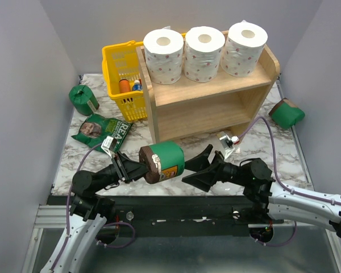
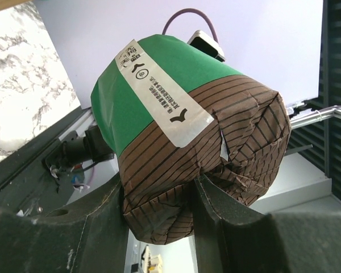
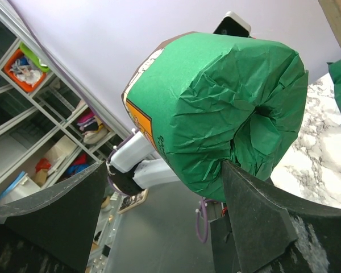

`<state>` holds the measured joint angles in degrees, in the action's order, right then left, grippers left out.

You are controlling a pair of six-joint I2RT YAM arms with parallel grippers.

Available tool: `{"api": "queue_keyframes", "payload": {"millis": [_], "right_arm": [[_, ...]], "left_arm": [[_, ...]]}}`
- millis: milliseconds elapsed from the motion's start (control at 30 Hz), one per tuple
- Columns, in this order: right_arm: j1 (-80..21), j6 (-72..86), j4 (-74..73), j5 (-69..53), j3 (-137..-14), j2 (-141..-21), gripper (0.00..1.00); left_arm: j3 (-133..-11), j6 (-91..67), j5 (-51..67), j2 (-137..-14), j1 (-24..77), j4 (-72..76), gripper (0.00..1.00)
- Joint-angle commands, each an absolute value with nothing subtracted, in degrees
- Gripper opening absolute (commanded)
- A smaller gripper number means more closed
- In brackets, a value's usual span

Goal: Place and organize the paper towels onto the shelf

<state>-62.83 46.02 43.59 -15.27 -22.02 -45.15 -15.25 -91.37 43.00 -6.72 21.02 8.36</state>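
Observation:
Three white dotted paper towels stand in a row on top of the wooden shelf. My left gripper is shut on the brown end of a green-wrapped paper towel roll, holding it sideways above the table's front edge; the left wrist view shows the brown end pinched between the fingers. My right gripper is open, its jaws spread at the roll's green end. Two more green rolls lie on the table, one at the left and one at the right.
A yellow basket with bottles stands against the shelf's left side. A flat green bag lies in front of it. The one shelf tier below the top holds nothing. Grey walls close in the left, right and back.

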Motion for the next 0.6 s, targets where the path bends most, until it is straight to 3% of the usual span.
{"api": "queue_keyframes", "payload": {"millis": [0, 567], "right_arm": [[-63.19, 42.72, 40.17, -11.78, -23.99, -43.16, 0.89], [-63.28, 41.66, 34.37, -5.54, -25.49, -42.10, 0.89]], "left_arm": [[-15.29, -92.11, 48.69, -7.56, 21.45, 10.81, 0.43], [-15.38, -91.41, 48.78, -5.45, 21.45, 7.12, 0.43]]}}
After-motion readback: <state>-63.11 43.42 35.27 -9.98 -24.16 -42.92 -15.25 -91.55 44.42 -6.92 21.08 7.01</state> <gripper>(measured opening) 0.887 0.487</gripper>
